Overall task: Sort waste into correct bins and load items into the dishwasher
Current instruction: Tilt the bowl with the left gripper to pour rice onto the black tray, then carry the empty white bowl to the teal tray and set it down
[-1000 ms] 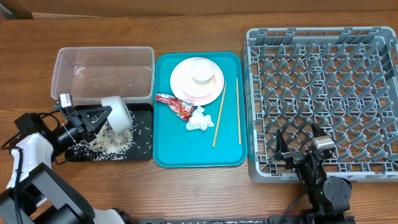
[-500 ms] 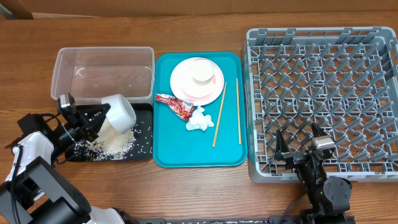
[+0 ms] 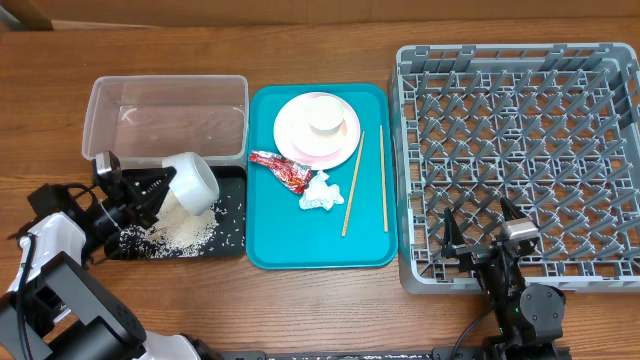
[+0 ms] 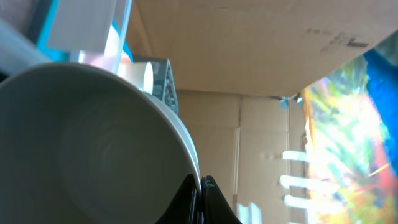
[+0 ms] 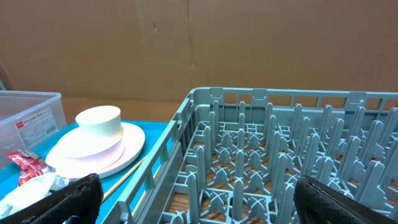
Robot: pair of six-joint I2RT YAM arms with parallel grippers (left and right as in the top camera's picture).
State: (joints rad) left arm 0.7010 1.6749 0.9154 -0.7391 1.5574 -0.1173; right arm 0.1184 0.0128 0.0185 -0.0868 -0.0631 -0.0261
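we show a wooden table (image 3: 320,300) with visible grain, spanning the whole overhead view. a flat teal tray (image 3: 268,252) with rounded corners and a raised rim lies on it, near its centre. in the wrist views we see brown cardboard panels (image 5: 186,43) behind the table, and a blurred multicoloured patch (image 4: 348,137) at right.

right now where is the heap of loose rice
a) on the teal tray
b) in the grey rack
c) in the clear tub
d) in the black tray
d, the rice is piled in the black tray, just below the tipped white bowl pinched by the left gripper.
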